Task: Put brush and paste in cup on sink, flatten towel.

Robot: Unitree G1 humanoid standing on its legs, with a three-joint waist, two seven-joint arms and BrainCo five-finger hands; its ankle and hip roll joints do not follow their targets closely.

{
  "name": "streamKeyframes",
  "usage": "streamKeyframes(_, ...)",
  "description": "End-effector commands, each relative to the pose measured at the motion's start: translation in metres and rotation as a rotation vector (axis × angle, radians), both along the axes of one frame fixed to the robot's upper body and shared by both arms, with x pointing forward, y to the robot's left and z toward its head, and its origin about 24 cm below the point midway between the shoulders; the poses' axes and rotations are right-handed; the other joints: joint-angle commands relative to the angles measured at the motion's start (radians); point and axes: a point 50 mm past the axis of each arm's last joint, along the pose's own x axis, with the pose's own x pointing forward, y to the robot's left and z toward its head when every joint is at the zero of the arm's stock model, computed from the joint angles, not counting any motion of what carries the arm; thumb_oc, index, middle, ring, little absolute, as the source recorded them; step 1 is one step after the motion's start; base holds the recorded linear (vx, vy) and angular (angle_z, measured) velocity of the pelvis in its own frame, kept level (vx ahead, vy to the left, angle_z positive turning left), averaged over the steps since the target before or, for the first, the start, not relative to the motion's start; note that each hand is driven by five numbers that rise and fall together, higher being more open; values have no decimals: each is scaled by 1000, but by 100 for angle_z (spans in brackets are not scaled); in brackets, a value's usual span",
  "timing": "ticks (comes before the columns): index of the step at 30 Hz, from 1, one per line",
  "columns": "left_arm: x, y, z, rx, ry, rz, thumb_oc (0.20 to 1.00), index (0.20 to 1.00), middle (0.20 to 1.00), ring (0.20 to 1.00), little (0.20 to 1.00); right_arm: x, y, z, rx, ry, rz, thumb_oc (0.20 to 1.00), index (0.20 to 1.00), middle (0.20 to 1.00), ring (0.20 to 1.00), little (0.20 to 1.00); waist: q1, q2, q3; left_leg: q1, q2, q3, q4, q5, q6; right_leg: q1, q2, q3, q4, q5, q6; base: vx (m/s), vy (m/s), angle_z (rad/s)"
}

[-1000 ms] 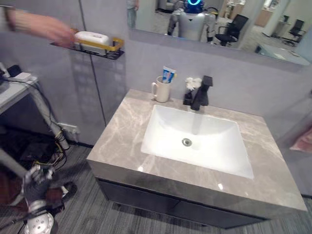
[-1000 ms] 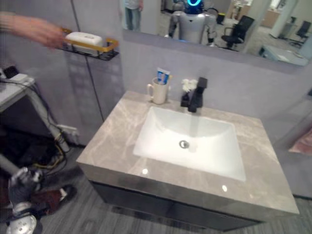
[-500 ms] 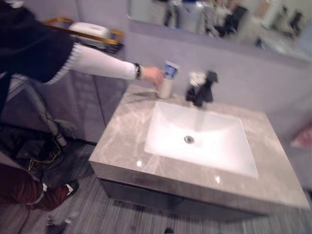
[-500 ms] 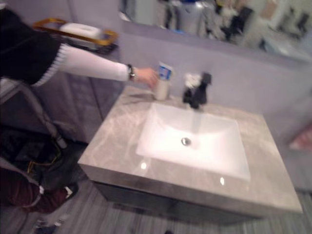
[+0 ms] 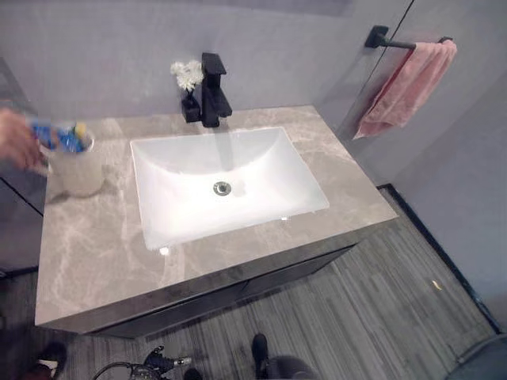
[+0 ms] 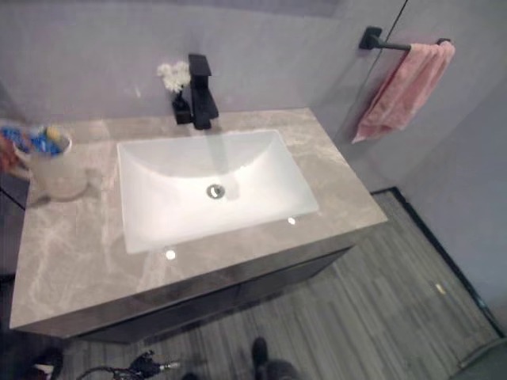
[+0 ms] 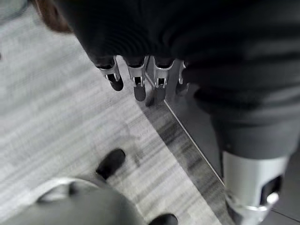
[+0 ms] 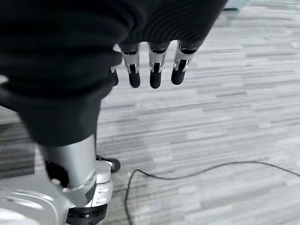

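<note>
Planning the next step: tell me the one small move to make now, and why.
Probably wait with both hands down. A person's hand is at the cup on the counter, holding it by the handle, the paste standing in it. The left hand and right hand hang open over the floor, and the pink towel hangs bunched on its bar.

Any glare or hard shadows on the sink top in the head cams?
Left eye view: two small bright glints on the counter along the basin's front rim; the faucet casts a faint grey streak into the basin. Right eye view: same two glints, the towel evenly lit.
</note>
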Motion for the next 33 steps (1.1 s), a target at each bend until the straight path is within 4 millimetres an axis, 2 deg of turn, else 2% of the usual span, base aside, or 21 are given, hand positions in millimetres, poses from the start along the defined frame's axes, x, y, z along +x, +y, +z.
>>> streamKeyframes(1, -23, 6, -4, 7, 67, 24, 1000, 1000, 1000, 1000, 1000, 20, -7, 2, -26, -15, 49, 1000, 1000, 1000, 1000, 1000, 11, -5, -52, -94, -29, -132, 8, 9, 20, -48, 37, 42, 80, -21, 29, 67, -67, -2)
streamKeyframes(2, -25, 6, -4, 6, 73, 32, 1000, 1000, 1000, 1000, 1000, 23, -8, 3, -30, -28, 50, 1000, 1000, 1000, 1000, 1000, 11, 2, -58, -89, -27, -138, 8, 11, 17, -37, 38, 31, 75, -27, 25, 122, -140, 7)
streamKeyframes(3, -29, 5, -5, 5, 91, 36, 1000, 1000, 1000, 1000, 1000, 39, -12, 6, -39, -83, 45, 1000, 1000, 1000, 1000, 1000, 17, 14, -66, -79, -20, -151, 8, 16, 9, -20, 45, 19, 75, -40, 14, 87, -109, 15)
streamKeyframes(4, -29, 5, -5, 5, 91, 36, 1000, 1000, 1000, 1000, 1000, 39, -12, 6, -39, -83, 45, 1000, 1000, 1000, 1000, 1000, 16, 14, -65, -78, -20, -152, 8, 16, 9, -18, 45, 17, 75, -41, 14, 96, -154, 32)
streamKeyframes(6, -39, 5, -7, 8, 124, 50, 1000, 1000, 1000, 1000, 1000, 62, -12, 9, -30, -177, 29, 1000, 1000, 1000, 1000, 1000, 24, 29, -72, -63, -11, -164, 8, 25, -3, 9, 52, 0, 69, -53, 3, 66, -133, 34)
streamKeyframes(10, -50, 4, -8, 2, 154, 71, 1000, 1000, 1000, 1000, 1000, 83, -5, 13, -7, -246, 65, 1000, 1000, 1000, 1000, 1000, 42, 44, -79, -50, 3, -178, 8, 41, -20, 35, 61, -24, 65, -72, -12, 36, -104, 10)
streamKeyframes(14, -51, 2, -9, -5, 153, 77, 1000, 1000, 1000, 1000, 1000, 87, -1, 13, -1, -248, 122, 1000, 1000, 1000, 1000, 1000, 55, 50, -72, -53, 16, -198, 12, 55, -31, 46, 65, -49, 69, -87, -25, 5, -102, 27)
streamKeyframes(19, -38, -3, -8, -11, 112, 42, 1000, 1000, 1000, 1000, 1000, 87, -4, 13, -20, -230, 175, 1000, 1000, 1000, 1000, 1000, 72, 52, -42, -106, 29, -242, 59, 72, -50, 48, 57, -108, 79, -104, -42, -56, -68, 46)
streamKeyframes(20, -30, -5, -7, -14, 82, 29, 1000, 1000, 1000, 1000, 1000, 88, -7, 14, -34, -232, 188, 1000, 1000, 1000, 1000, 1000, 78, 47, -24, -141, 22, -258, 109, 65, -52, 44, 44, -134, 90, -103, -47, -123, -34, 58)
streamKeyframes(22, -25, -6, -7, -16, 68, 21, 1000, 1000, 1000, 1000, 1000, 90, -9, 15, -43, -237, 190, 1000, 1000, 1000, 1000, 1000, 74, 43, -19, -152, 16, -253, 148, 42, -49, 35, 34, -151, 101, -103, -48, -116, -21, 55)
streamKeyframes(23, -25, -7, -7, -20, 68, 11, 1000, 1000, 1000, 1000, 1000, 86, -13, 15, -53, -223, 184, 1000, 1000, 1000, 1000, 1000, 73, 34, -23, -140, -17, -258, 197, -16, -33, 24, 20, -171, 108, -100, -49, -56, 3, 54)
streamKeyframes(24, -25, -7, -7, -20, 68, 11, 1000, 1000, 1000, 1000, 1000, 86, -13, 15, -53, -223, 184, 1000, 1000, 1000, 1000, 1000, 72, 35, -22, -141, -16, -259, 201, -19, -33, 25, 21, -172, 108, -101, -48, -96, 51, 44)
streamKeyframes(25, -25, -6, -7, -20, 69, 5, 1000, 1000, 1000, 1000, 1000, 83, -16, 15, -61, -213, 160, 1000, 1000, 1000, 1000, 1000, 65, 42, -36, -112, -39, -255, 177, -39, -24, 19, 20, -187, 109, -97, -45, -42, 78, 23)
streamKeyframes(28, -28, -5, -7, -18, 77, 3, 1000, 1000, 1000, 1000, 1000, 81, -16, 14, -63, -197, 146, 1000, 1000, 1000, 1000, 1000, 59, 61, -53, -76, -59, -262, 109, -33, -4, 12, 22, -190, 122, -82, -30, -8, 100, 40)
streamKeyframes(33, -27, -7, -7, -17, 77, -30, 1000, 1000, 1000, 1000, 1000, 80, -9, 12, -43, -197, 135, 1000, 1000, 1000, 1000, 1000, 71, 68, -63, -44, -79, -268, 49, -22, 16, 18, 1, -185, 122, -67, -15, -4, 157, -1)
